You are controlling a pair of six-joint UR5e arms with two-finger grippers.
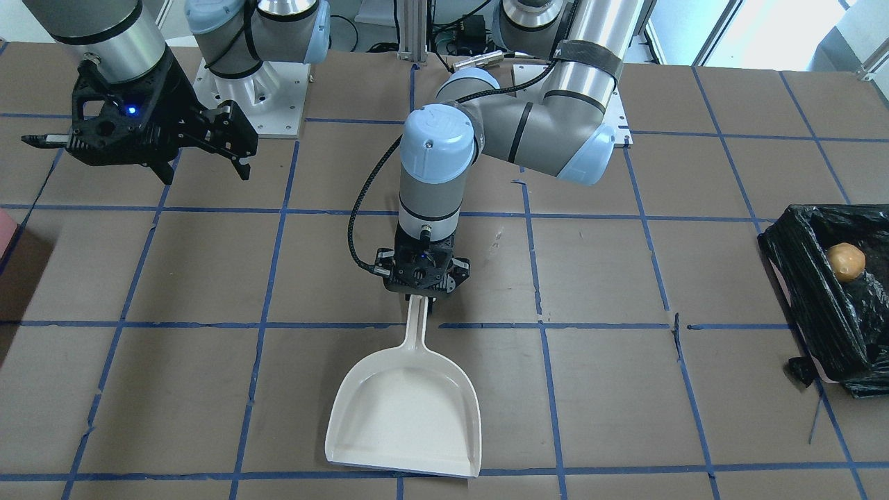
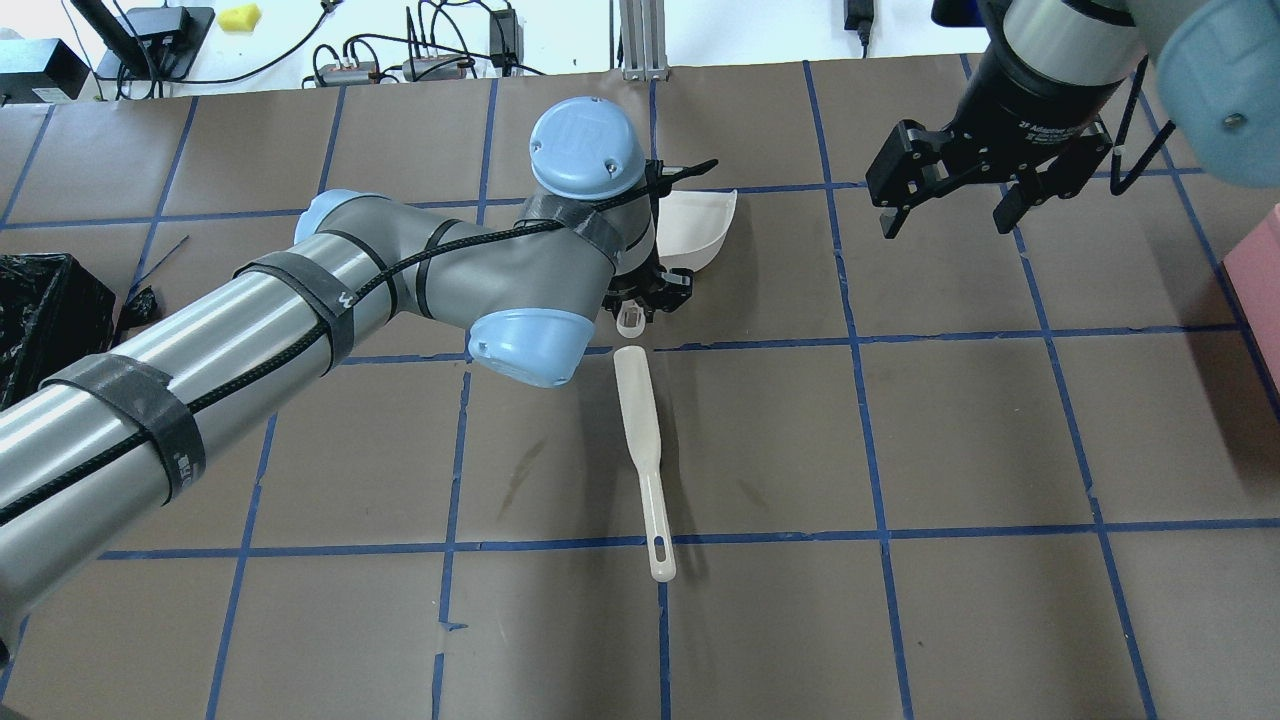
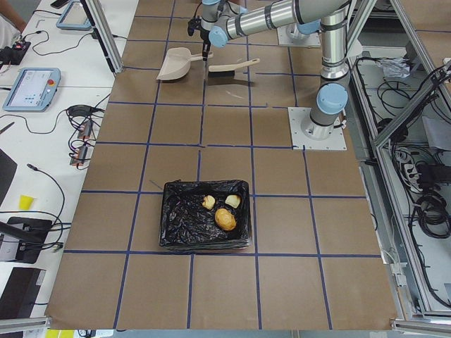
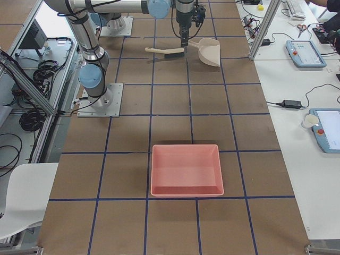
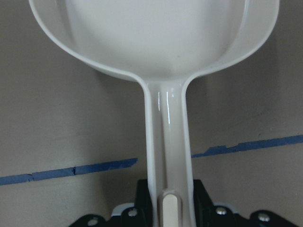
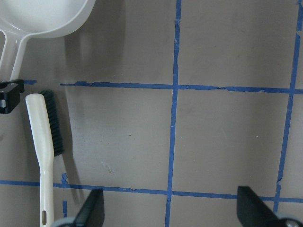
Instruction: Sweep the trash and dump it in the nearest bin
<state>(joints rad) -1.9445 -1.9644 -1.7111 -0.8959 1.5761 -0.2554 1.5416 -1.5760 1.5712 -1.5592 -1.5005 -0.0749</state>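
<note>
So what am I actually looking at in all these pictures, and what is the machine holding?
These are six camera views of one moment. The machine is two jointed robot arms bolted to a brown table marked with blue tape. Four cameras are fixed: one faces the robot, one looks over its shoulders, one sits at each table end. Two more ride on the wrists. The left end effector grips the handle of a white plastic dustpan resting on the table. The right end effector hangs open, holding nothing. A white long-handled brush lies near it. The bin lined with a black plastic bag holds three small food scraps; a pink tray sits at the table's other end.
</note>
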